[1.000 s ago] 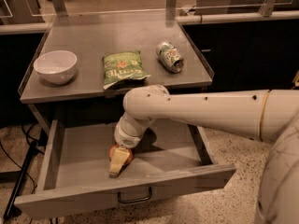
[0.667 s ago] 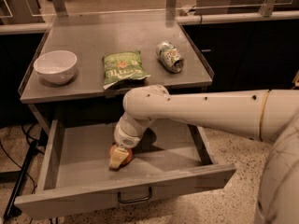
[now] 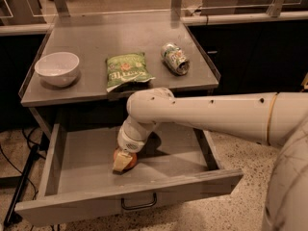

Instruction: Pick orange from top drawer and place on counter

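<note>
The top drawer (image 3: pixel 72 203) stands pulled out below the counter (image 3: pixel 96 85). The orange (image 3: pixel 132 159) lies on the drawer floor near its middle, mostly hidden behind my gripper (image 3: pixel 123 161). My white arm reaches in from the right and bends down into the drawer. The gripper sits right at the orange, low over the drawer floor and touching it or very close.
On the counter stand a white bowl (image 3: pixel 57 68) at the left, a green snack bag (image 3: pixel 126 70) in the middle near the front edge, and a crushed can (image 3: pixel 175 58) at the right. The drawer's wire handle (image 3: pixel 138 205) faces me. A dark cabinet stands to the right.
The gripper has closed but stayed in place within the drawer. A bit of the orange now shows beside it. The things on the counter have not moved.
</note>
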`<state>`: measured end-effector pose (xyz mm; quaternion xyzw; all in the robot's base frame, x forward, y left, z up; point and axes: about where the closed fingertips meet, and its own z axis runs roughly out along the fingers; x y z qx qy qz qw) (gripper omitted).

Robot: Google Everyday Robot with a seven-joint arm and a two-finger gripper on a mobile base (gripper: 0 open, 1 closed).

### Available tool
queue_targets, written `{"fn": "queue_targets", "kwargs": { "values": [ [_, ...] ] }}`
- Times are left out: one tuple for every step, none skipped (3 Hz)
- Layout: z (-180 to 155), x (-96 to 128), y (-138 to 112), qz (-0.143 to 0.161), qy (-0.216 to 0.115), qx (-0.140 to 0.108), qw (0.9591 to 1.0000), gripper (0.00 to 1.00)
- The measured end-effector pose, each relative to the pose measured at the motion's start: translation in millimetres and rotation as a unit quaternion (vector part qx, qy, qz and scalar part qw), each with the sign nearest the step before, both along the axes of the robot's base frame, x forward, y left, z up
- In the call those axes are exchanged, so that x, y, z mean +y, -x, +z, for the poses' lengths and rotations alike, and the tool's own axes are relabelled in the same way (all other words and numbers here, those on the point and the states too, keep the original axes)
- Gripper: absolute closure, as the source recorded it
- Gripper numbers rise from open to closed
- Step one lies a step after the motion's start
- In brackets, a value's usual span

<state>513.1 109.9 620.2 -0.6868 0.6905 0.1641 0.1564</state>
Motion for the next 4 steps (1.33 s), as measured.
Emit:
{"fn": "queue_targets", "kwargs": {
  "values": [
    [3.4, 1.3, 1.7, 0.002, 0.001, 0.002, 1.0, 1.0],
    [28.1, 3.4, 7.4, 0.009, -0.006, 0.002, 0.9999, 1.0],
    [64.5, -1.9, 18.2, 0.015, -0.009, -0.007, 0.9998, 1.0],
    [123.3, -13.7, 33.7, 0.021, -0.01, -0.026, 0.9994, 1.0]
  ]
}}
